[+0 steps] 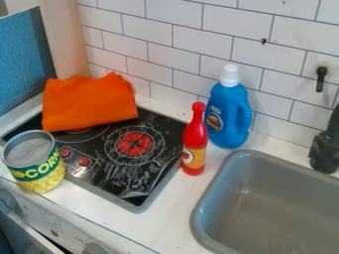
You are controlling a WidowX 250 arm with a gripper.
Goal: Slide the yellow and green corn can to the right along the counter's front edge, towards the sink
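Orange cloth: The cloth (89, 103) is lying, loosely folded and creased, over the back left part of the black stove top (122, 181), its upper edge rising in peaks toward the wall.
Gripper: Its jaws are leaving their state untold; whether they are spread, pressed together or pinching anything, one cannot tell.
Burners: One red-centred burner (134, 144) is showing to the right of the cloth; a second is partly hiding beneath the cloth's lower edge.
Corn can: The can (41, 171), bearing a green and yellow label, is standing upright at the stove's front left, below the cloth in the view.
Red bottle: The narrow-necked bottle (194, 144) is standing upright beside the stove's right edge.
Blue bottle: The white-capped jug (228, 116) is standing upright just behind and to the right of the red bottle, near the wall.
Sink: The grey basin (265, 161) is occupying the right side of the counter (169, 216), with a black faucet (324, 153) standing at its back right.
Wall: White tiles (155, 52) are running behind the counter.
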